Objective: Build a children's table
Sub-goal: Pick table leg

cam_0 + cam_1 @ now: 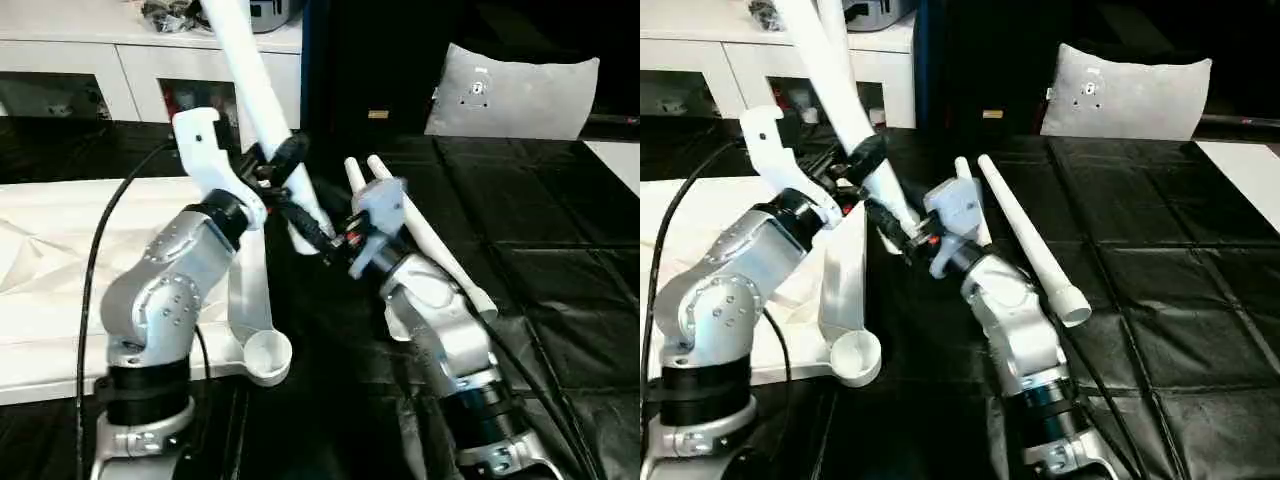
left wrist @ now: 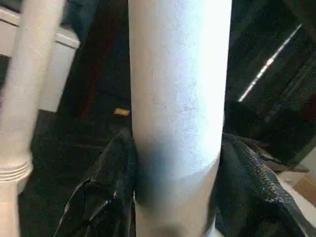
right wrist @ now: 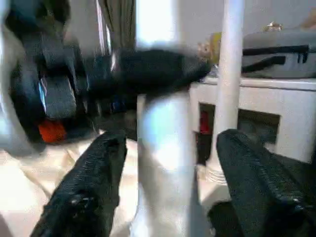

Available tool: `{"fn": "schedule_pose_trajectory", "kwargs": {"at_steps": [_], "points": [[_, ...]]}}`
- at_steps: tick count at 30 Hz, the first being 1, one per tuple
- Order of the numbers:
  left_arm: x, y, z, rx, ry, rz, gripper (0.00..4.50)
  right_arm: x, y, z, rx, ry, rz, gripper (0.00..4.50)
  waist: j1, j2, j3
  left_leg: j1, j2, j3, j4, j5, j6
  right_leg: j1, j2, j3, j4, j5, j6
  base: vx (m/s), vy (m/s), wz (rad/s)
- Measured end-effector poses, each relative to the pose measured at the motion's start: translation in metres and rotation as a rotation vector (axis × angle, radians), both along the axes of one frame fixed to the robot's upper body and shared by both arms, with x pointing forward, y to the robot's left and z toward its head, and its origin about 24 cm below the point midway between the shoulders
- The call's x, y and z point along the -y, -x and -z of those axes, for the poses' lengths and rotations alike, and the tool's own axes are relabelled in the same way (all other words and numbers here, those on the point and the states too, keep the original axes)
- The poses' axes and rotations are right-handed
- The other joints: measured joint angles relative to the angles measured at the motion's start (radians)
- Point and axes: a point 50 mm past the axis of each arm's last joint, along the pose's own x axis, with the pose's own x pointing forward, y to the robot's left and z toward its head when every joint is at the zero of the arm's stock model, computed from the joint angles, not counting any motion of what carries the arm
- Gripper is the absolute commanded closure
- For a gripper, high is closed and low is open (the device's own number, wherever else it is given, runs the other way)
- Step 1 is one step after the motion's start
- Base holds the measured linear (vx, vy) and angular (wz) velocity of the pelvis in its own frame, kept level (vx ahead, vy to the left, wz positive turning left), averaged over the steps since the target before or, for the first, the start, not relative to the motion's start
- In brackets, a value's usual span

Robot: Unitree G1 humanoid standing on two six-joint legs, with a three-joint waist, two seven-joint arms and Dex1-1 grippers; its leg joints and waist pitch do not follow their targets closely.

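The children's table lies in parts. Its white tabletop (image 1: pixel 60 300) rests at the left with a round corner socket (image 1: pixel 266 356) near me. One white leg (image 1: pixel 250 80) rises steeply toward the back, and my left gripper (image 1: pixel 285 160) is shut on it, its fingers (image 2: pixel 108 187) pressing both sides. My right gripper (image 1: pixel 318 235) is open around the same leg's lower part (image 3: pixel 163 148), its fingers (image 3: pixel 89 187) standing off from it. That leg's bottom end shows just below the gripper fingers. Two more legs (image 1: pixel 430 240) lie on the black cover to the right. In the wrist views another leg (image 3: pixel 229 74) stands upright.
A grey-white pillow-like bag (image 1: pixel 515 95) leans at the back right. White cabinets (image 1: pixel 150 60) run along the back left. A black cable (image 1: pixel 95 260) loops over my left arm. The black quilted cover (image 1: pixel 560 280) spreads to the right.
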Motion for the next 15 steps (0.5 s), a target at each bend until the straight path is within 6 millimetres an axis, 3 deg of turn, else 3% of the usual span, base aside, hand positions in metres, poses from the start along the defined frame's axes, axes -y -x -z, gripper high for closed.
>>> {"fn": "schedule_pose_trajectory", "kwargs": {"at_steps": [4, 8, 11, 15], "points": [[-0.006, 0.0, -0.002, 0.004, -0.003, 0.015, 2.51, 0.011, 0.0, -0.007, -0.055, -0.11, -0.018, 0.99, 0.001, 0.0, 0.0, 0.0, 0.0, 0.0, 0.0, 0.001, 0.001, 0.0, 0.0, 0.0, 0.0, 0.0, 0.0, 0.0, 0.0, 0.0], [-0.017, 0.0, -0.013, 0.005, 0.029, 0.096, 2.51, 0.044, -0.009, -0.019, -0.176, -0.314, 0.031, 0.56, 0.002, -0.001, 0.0, 0.001, -0.001, 0.0, 0.0, 0.001, 0.0, 0.001, -0.001, 0.0, 0.001, 0.0, 0.0, 0.0, 0.0, 0.0], [-0.02, 0.003, -0.023, 0.013, 0.111, 0.194, 2.51, 0.07, -0.013, -0.023, -0.239, -0.334, 0.033, 0.16, 0.006, -0.001, 0.0, 0.001, -0.001, 0.0, 0.001, 0.002, 0.0, 0.001, 0.0, 0.0, 0.002, 0.0, 0.0, 0.0, 0.0, 0.0], [-0.019, 0.01, -0.03, 0.026, 0.136, 0.357, 2.53, 0.077, -0.005, -0.028, -0.279, -0.324, -0.094, 0.03, 0.004, -0.001, 0.0, 0.001, 0.0, 0.0, 0.001, 0.002, 0.0, 0.0, 0.0, 0.0, 0.003, 0.0, 0.0, 0.0, 0.0, 0.0]]}}
